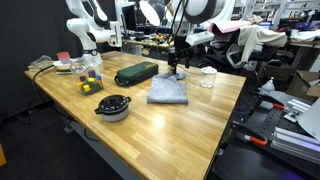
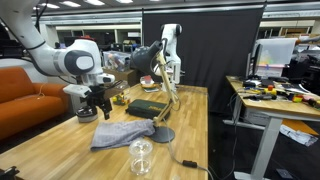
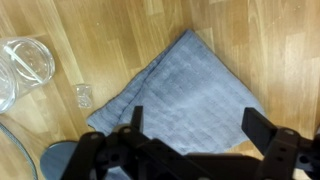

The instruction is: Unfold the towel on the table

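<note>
A grey-blue towel (image 1: pixel 168 92) lies folded on the wooden table (image 1: pixel 150 130). It also shows in an exterior view (image 2: pixel 125 133) and fills the middle of the wrist view (image 3: pixel 185 85). My gripper (image 2: pixel 93 107) hangs above the towel. In the wrist view the two fingers (image 3: pixel 198 125) are spread wide over the towel, with nothing between them. They do not touch the cloth.
A desk lamp's round base (image 2: pixel 162 134) stands against the towel, and a clear glass (image 2: pixel 141 155) sits nearby. A dark green case (image 1: pixel 136 73), a lidded pot (image 1: pixel 113 107) and coloured blocks (image 1: pixel 90 82) are farther off. The table's edge (image 1: pixel 228 120) is near.
</note>
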`<move>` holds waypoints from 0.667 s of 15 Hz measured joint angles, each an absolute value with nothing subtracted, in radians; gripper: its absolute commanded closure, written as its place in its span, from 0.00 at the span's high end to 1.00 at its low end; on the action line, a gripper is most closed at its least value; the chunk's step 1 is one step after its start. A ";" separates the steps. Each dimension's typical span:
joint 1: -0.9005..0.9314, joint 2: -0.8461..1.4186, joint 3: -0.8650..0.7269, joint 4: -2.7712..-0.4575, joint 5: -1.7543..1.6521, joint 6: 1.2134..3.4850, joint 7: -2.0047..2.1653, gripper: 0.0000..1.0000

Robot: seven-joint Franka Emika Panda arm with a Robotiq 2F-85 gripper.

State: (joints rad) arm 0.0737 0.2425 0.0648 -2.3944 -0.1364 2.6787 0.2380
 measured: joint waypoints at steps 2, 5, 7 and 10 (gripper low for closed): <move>0.075 0.321 0.036 -2.317 -0.146 2.679 0.238 1.00; 0.097 0.415 -0.029 -2.207 -0.215 2.680 0.246 1.00; 0.123 0.462 -0.065 -2.152 -0.253 2.680 0.256 1.00; 0.140 0.480 -0.075 -2.134 -0.260 2.680 0.260 1.00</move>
State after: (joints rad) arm 0.1398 0.4795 -0.0753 -2.1343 -0.2597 2.6805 0.2596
